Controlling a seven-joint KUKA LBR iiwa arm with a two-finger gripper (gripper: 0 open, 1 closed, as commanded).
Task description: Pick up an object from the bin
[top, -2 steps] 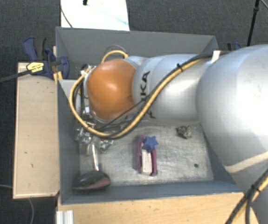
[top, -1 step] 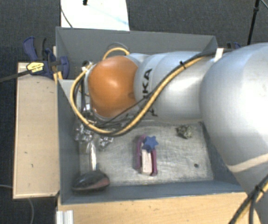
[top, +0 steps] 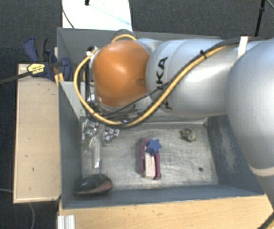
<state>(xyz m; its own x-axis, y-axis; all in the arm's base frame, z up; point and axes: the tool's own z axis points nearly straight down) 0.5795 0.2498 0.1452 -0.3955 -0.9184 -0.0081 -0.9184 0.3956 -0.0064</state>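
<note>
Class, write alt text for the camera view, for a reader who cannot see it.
A silver KUKA arm with an orange wrist cover reaches into a grey metal bin, its claw at the left side near a dark oval object in the corner. A purple item with a blue star lies mid-bin, a small grey lump farther right.

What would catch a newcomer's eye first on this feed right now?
The orange cover on the arm's wrist, over the upper left of the bin, dominates, with the gripper hanging just below it by the left wall. On the floor, a purple piece with a blue star lies mid-bin, and a dark rounded object sits in the lower-left corner.
</note>
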